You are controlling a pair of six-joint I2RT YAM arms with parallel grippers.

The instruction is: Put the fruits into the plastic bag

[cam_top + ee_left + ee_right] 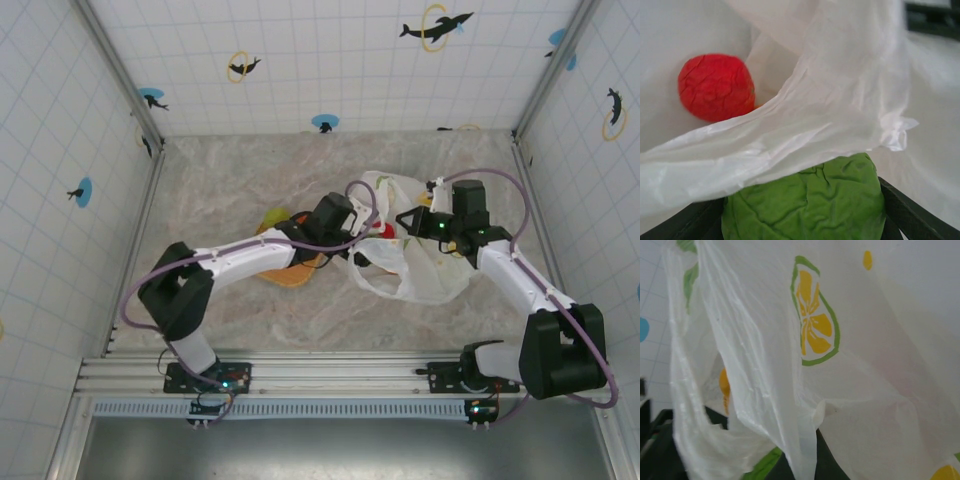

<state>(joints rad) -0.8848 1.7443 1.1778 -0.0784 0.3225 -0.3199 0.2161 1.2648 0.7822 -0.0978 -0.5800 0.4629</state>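
On the marbled table [230,180] lies the thin translucent white plastic bag [420,275], lemon-printed. The right gripper [405,222] holds its edge up, jaws pinched tight on the film. The left gripper [362,228] is at the mouth, jaws spread around a crinkled green round toy fruit [805,200]. A red round toy fruit [715,87] appears to sit inside. Risk: a loose fold of film drapes over the green fruit, so releasing here could drop it outside.

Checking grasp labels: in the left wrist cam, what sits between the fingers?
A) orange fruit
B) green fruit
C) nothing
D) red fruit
B: the green fruit fills the gap between the dark fingers in the left wrist view, while the red fruit lies apart, beyond a fold of the bag.
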